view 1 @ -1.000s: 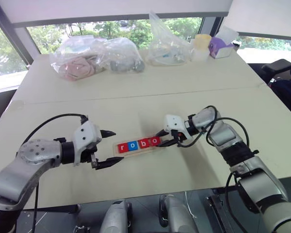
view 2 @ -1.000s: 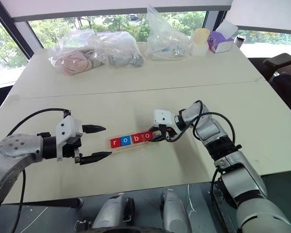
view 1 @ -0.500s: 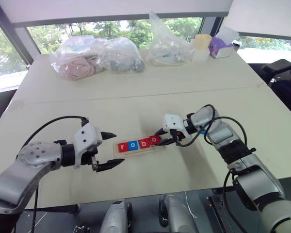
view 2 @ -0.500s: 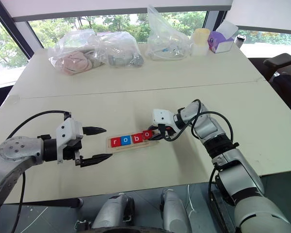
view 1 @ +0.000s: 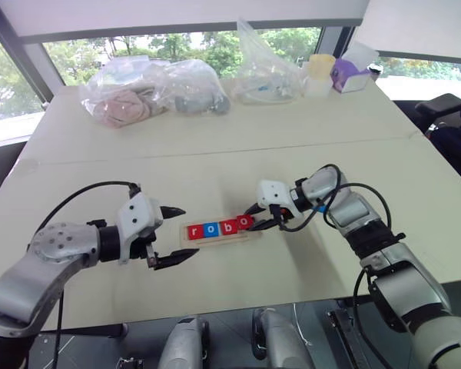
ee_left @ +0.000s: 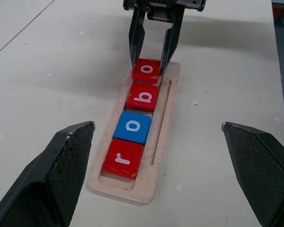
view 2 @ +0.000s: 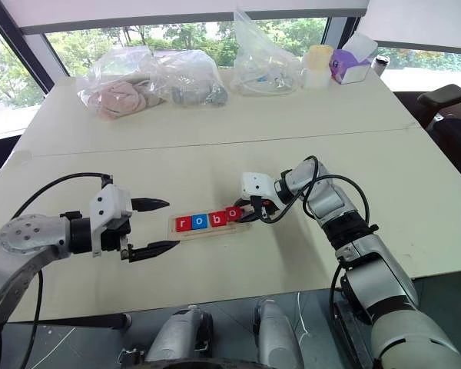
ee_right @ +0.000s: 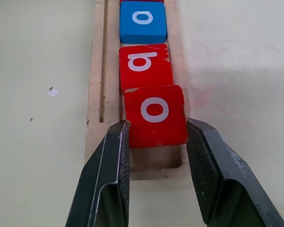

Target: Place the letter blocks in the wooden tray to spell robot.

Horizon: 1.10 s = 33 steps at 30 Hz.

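Wooden tray (ee_left: 163,124) flat on table (view 1: 238,146), mid-front, betw. the two arms. Three letter blocks (ee_left: 137,118) in its slot, in a row: red r (ee_left: 122,158), blue o (ee_left: 133,126), red b (ee_left: 143,97); red o (ee_right: 155,115) next in line, not yet seated. Last slot space past the red o bare. Thin groove alongside the slot.

Right gripper (ee_right: 156,137) at the tray's end nearest it, jaws clamped on the red o, one finger on each side edge. Block held raised next to the b, slightly askew.

Left gripper (view 1: 173,234) just off the tray's r end, above table, jaws wide apart, holding nothing, not touching tray.

Far edge of table: clear plastic bags (view 1: 150,92) w/ contents, another bag (view 1: 265,73), pale cup (view 1: 320,71), purple box (view 1: 346,75).
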Each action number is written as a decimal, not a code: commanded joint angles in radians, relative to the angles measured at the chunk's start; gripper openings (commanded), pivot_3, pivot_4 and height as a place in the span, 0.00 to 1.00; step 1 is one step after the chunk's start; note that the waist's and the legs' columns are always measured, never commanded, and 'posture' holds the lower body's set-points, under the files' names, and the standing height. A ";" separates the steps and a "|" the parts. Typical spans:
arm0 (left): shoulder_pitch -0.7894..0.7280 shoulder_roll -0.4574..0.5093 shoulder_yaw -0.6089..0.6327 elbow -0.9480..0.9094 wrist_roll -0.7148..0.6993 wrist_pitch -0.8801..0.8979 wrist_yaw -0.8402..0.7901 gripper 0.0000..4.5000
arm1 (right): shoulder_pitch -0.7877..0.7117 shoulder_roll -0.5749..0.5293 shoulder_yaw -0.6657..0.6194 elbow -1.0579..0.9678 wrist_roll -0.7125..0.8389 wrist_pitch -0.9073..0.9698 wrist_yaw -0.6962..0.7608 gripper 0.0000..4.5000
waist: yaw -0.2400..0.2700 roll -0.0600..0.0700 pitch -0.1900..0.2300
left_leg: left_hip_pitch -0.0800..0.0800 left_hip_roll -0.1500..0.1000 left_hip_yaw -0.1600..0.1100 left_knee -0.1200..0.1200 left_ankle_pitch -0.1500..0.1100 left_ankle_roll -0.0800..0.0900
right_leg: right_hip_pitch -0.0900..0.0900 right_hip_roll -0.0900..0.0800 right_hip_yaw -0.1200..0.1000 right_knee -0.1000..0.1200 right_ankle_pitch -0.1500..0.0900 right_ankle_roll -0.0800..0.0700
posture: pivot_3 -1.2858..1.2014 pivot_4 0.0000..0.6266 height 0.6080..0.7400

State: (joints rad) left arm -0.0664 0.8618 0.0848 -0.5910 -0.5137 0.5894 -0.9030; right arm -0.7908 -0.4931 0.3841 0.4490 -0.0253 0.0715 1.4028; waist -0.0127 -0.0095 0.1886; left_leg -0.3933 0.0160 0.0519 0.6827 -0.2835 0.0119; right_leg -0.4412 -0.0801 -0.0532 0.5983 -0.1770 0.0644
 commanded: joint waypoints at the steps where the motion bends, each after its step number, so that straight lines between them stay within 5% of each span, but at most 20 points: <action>1: -0.013 -0.002 0.005 -0.022 -0.013 0.001 0.005 1.00 | -0.030 -0.001 -0.020 -0.048 0.022 0.014 0.009 0.25 | 0.000 0.000 0.000 | 0.000 0.000 0.000 0.000 0.000 0.000 | 0.000 0.000 0.000 0.000 0.000 0.000 | 0.52 0.24 1.00; 26: -0.034 -0.007 -0.004 -0.019 -0.010 0.010 0.004 1.00 | -0.019 -0.012 -0.008 -0.048 0.001 0.010 0.017 0.25 | 0.000 0.000 0.000 | 0.000 0.000 0.000 0.000 0.000 0.000 | 0.000 0.000 0.000 0.000 0.000 0.000 | 0.52 0.24 1.00; 27: -0.034 -0.007 -0.004 -0.019 -0.011 0.010 0.004 1.00 | -0.019 -0.012 -0.008 -0.049 0.002 0.011 0.018 0.49 | 0.000 0.000 0.000 | 0.000 0.000 0.000 0.000 0.000 0.000 | 0.000 0.000 0.000 0.000 0.000 0.000 | 0.52 0.24 1.00; 30: -0.035 -0.007 -0.005 -0.019 -0.010 0.010 0.004 1.00 | -0.021 -0.012 -0.011 -0.063 0.012 0.027 0.026 0.82 | 0.000 0.000 0.000 | 0.000 0.000 0.000 0.000 0.000 0.000 | 0.000 0.000 0.000 0.000 0.000 0.000 | 0.52 0.24 1.00; 32: -0.035 -0.007 -0.006 -0.015 -0.009 0.008 0.002 1.00 | -0.024 -0.012 -0.012 -0.068 0.015 0.035 0.030 0.98 | 0.000 0.000 0.000 | 0.000 0.000 0.000 0.000 0.000 0.000 | 0.000 0.000 0.000 0.000 0.000 0.000 | 0.52 0.24 1.00; 33: -0.036 -0.008 -0.007 -0.015 -0.009 0.007 0.002 1.00 | -0.025 -0.013 -0.012 -0.070 0.015 0.039 0.031 0.98 | 0.000 0.000 0.000 | 0.000 0.000 0.000 0.000 0.000 0.000 | 0.000 0.000 0.000 0.000 0.000 0.000 | 0.52 0.24 1.00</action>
State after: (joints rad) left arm -0.0901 0.8526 0.0704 -0.5910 -0.5131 0.6023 -0.9021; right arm -0.7926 -0.4993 0.3839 0.4164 -0.0258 0.1052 1.4278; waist -0.0130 -0.0095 0.1887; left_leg -0.3933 0.0161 0.0519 0.6826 -0.2835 0.0119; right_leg -0.4414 -0.0800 -0.0531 0.5983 -0.1770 0.0643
